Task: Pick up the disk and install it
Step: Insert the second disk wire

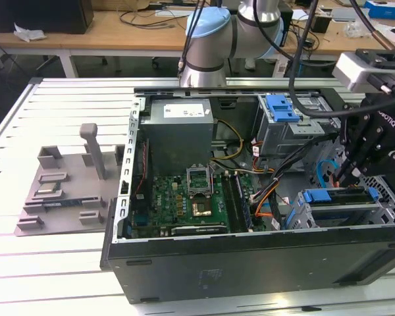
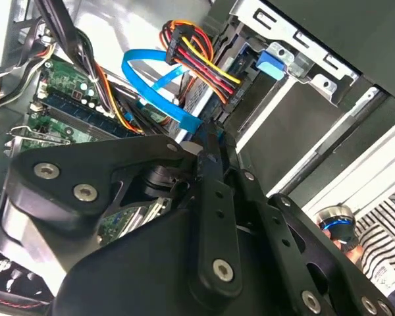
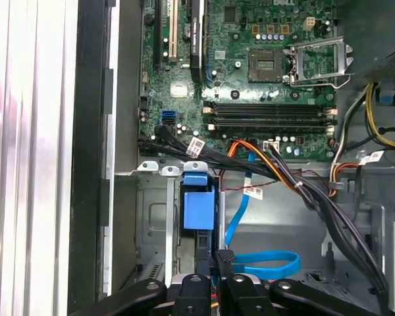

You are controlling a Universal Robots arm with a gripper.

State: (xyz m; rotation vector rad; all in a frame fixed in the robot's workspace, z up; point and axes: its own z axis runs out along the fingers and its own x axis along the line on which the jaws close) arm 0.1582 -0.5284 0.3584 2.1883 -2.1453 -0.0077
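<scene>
Blue plastic frames the disk (image 1: 339, 197), which sits on edge in the drive cage (image 1: 375, 214) at the front corner of the open computer case (image 1: 250, 263), on the exterior view's right. The gripper (image 1: 345, 176) hangs directly over it, its jaws drawn close together at the disk's top edge; whether they actually pinch the carrier I cannot tell. In the first wrist view the blue latch (image 3: 198, 205) lies just ahead of the fingertips (image 3: 225, 258). I judge the disk rigid, fairly heavy and smooth-sided, so the plastic carrier edge offers the safest hold. Loose cables (image 3: 263, 263) crowd nearby.
</scene>
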